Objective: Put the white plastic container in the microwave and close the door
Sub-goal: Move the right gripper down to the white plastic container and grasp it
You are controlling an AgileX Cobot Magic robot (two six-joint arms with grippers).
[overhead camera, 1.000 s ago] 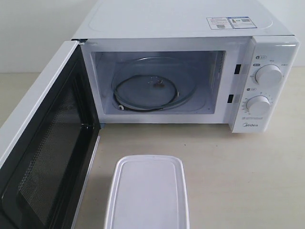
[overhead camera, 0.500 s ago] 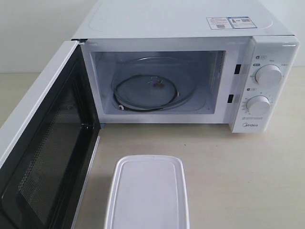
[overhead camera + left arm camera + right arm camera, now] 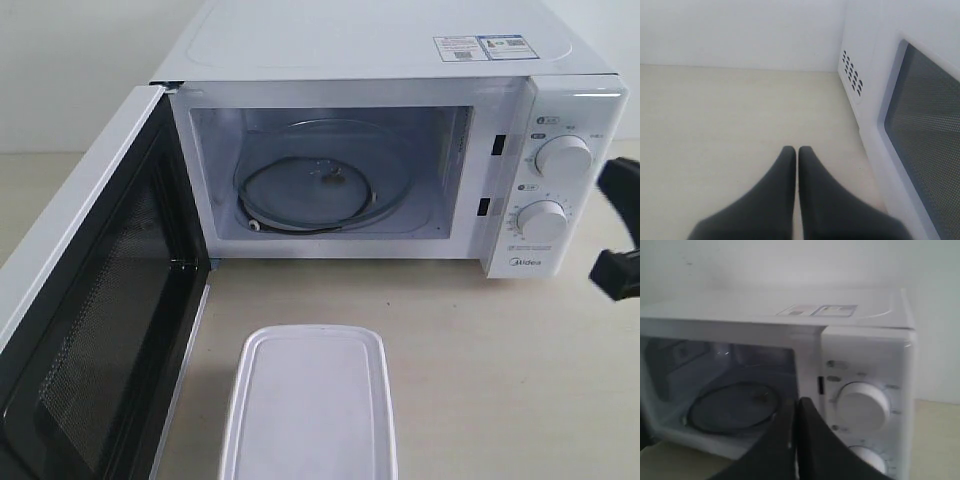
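The bench [image 3: 480, 340] is pale and wide and carries everything. At 12 o'clock in the exterior view sits the microwave [image 3: 400, 50], its cavity bare but for the glass turntable [image 3: 310, 190]. The door [image 3: 90, 300] hangs wide open toward 8 o'clock. The white plastic container [image 3: 310, 410], lid on, lies on the bench at 6 o'clock, apart from the cavity, with nothing touching it. The right hand [image 3: 797, 404], fingers pressed together and empty, shows at 3 o'clock facing the dials [image 3: 862, 405]. The left hand [image 3: 797, 150], likewise pinched together and empty, sits outside the door. My read is that pick-up is the step. Spread the fingers, straddle the container's 2 long sides, lift it level and clear the sill.
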